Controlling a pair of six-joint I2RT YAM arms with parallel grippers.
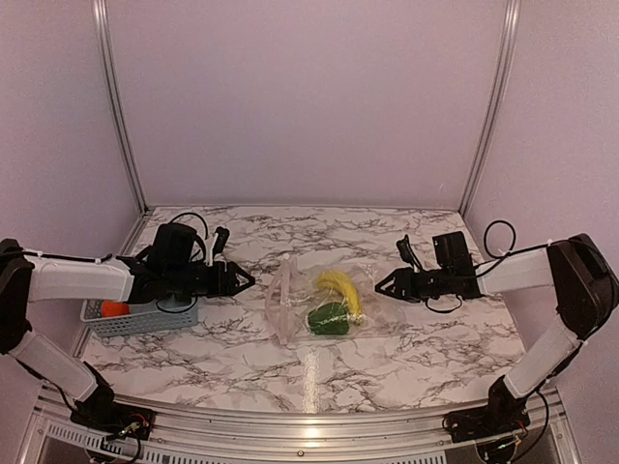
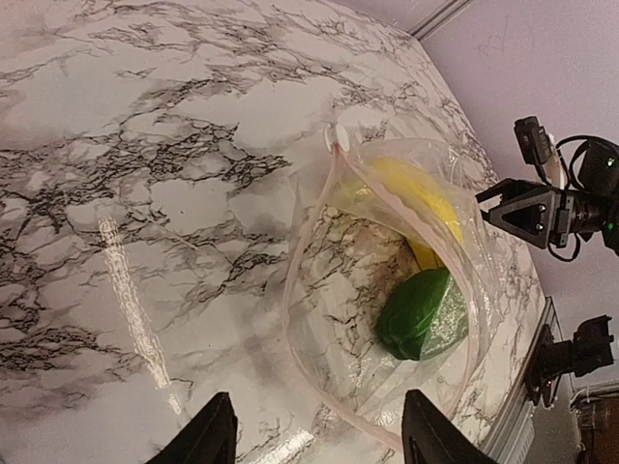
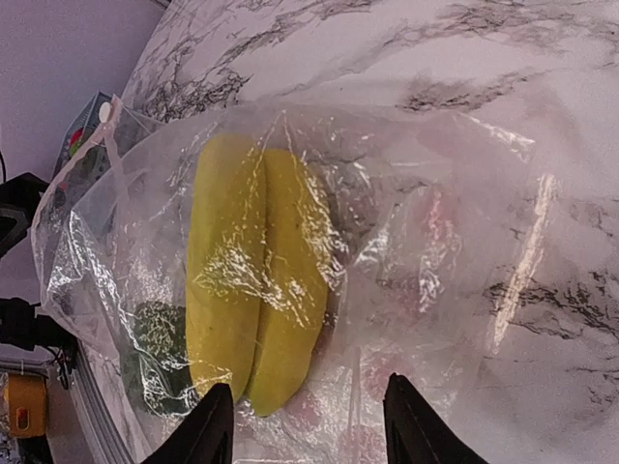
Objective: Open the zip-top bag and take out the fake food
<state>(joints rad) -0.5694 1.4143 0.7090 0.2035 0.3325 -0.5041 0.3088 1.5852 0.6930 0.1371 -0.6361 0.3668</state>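
Roughly halfway, judging by the layout. Opened already: the large clear crinkly zip-top plastic bag [image 1: 290,311], centre of the top view on the marbled table [image 1: 193,358], mouth gaping toward the left of the frame. Inside it: a yellow plastic toy banana [image 1: 340,288] and, just below, a dark-green toy vegetable [image 1: 329,319]. Apparently out: an orange toy ball [image 1: 114,308] in the light blue slatted plastic basket [image 1: 145,321] at the left edge. Left gripper [image 1: 248,280] spread wide and empty, between basket and bag mouth. Right gripper [image 1: 381,287] likewise spread and empty, just right of the bag's closed end. Left to do: reaching in and lifting out both pieces.
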